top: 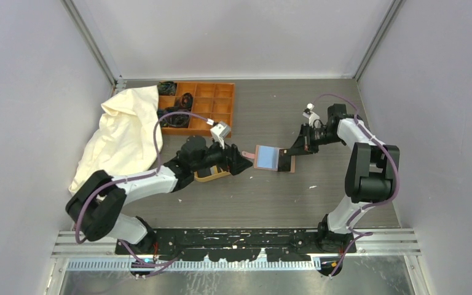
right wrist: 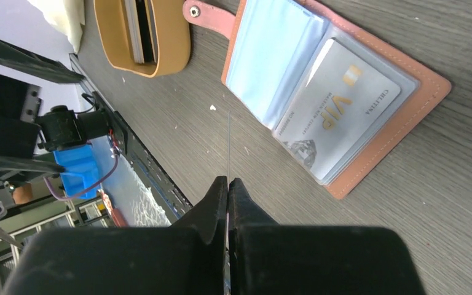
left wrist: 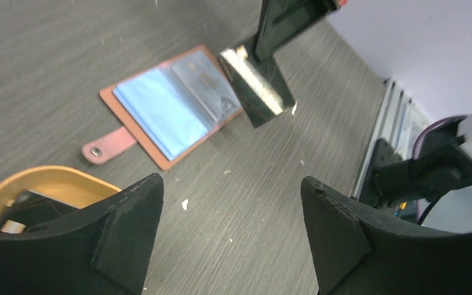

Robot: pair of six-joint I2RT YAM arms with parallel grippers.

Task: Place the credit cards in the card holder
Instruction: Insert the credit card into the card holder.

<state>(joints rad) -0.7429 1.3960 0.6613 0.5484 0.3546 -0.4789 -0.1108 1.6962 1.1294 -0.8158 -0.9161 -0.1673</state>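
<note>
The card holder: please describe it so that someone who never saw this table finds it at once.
Start at the middle of the grey table. There lies the card holder, open and flat. Unlike the oval wooden tray to its left, it is reddish-brown leather with clear sleeves and a snap tab.

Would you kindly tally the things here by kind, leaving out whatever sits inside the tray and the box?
Cards: 2
Holder: 1
Tray: 1
Box: 1
Cloth: 1
Total: 6
</note>
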